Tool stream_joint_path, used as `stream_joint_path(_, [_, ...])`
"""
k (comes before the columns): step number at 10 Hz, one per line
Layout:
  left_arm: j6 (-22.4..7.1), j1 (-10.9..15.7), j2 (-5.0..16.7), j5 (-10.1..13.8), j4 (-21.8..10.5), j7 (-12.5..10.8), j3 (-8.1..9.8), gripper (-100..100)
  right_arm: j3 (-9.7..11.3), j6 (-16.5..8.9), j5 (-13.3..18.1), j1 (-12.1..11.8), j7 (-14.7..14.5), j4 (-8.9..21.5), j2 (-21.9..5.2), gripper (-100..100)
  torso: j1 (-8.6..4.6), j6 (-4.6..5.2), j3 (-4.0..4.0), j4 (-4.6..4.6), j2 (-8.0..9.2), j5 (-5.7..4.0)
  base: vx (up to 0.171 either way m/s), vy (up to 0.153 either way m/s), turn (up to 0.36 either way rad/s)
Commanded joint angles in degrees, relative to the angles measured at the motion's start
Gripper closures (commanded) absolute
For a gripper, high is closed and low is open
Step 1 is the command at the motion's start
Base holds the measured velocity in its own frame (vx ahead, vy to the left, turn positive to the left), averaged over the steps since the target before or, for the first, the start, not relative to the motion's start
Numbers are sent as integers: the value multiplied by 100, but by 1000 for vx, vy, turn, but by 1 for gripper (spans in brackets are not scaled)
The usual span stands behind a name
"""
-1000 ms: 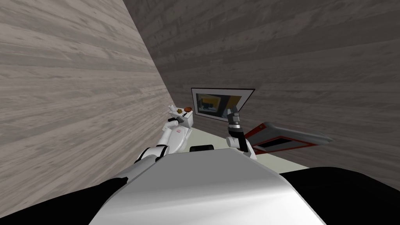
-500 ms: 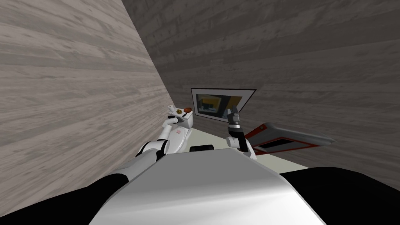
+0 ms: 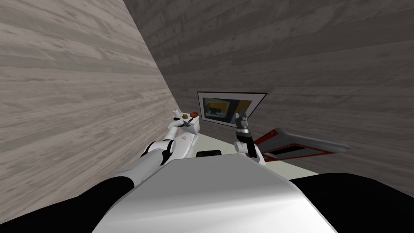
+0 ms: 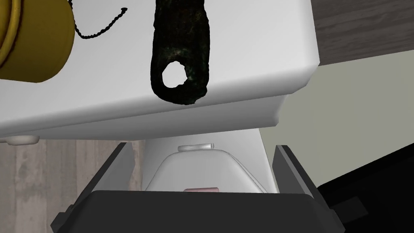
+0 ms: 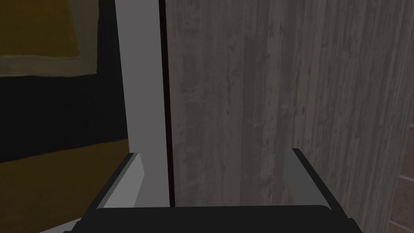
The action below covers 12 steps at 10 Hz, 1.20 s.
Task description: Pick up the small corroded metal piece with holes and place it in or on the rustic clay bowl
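The left gripper [image 4: 202, 145] has its two thin fingers apart, empty, just below the rounded edge of the smooth white toilet tank lid [image 4: 250, 48]. On the lid lies one dark, rough metal piece [image 4: 182, 44], its one visible hole near the edge. Beside it is one round yellow object [image 4: 32, 40], and farther away one brown bowl [image 3: 194, 113]. The right gripper [image 5: 212, 151] is raised, fingers apart.

Yellow round object [image 4: 32, 40] on white toilet tank [image 4: 250, 48]; framed picture [image 3: 226, 106] beyond.
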<state>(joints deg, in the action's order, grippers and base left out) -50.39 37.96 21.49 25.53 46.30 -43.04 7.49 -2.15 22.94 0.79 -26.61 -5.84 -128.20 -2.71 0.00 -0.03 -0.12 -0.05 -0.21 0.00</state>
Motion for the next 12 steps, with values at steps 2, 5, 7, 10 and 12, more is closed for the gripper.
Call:
stream_joint_path(2, [-345,273,54,11,-347,-130,62,-100,0,0,0,0,0,0,0,0,1,1,-1,0,-3,0,57,8,-18])
stream_joint_path(5, [-809,743,158,44,-870,-287,173,-100,0,0,0,0,0,0,0,0,1,-1,0,0,0,1,59,12,-19])
stream_joint_path(7, [-1016,954,206,54,-1164,-353,225,-100,0,0,0,0,0,0,0,0,2,0,-8,-2,-14,0,84,9,-25])
stream_joint_path(10, [-1375,1321,289,66,-1605,-461,319,-100,0,0,0,0,0,0,0,0,-2,0,-4,-1,-8,0,67,3,-19])
stream_joint_path(12, [-1649,1602,352,69,-1945,-538,395,-100,0,0,0,0,0,0,0,0,3,-1,-2,-1,-4,1,69,15,-19])
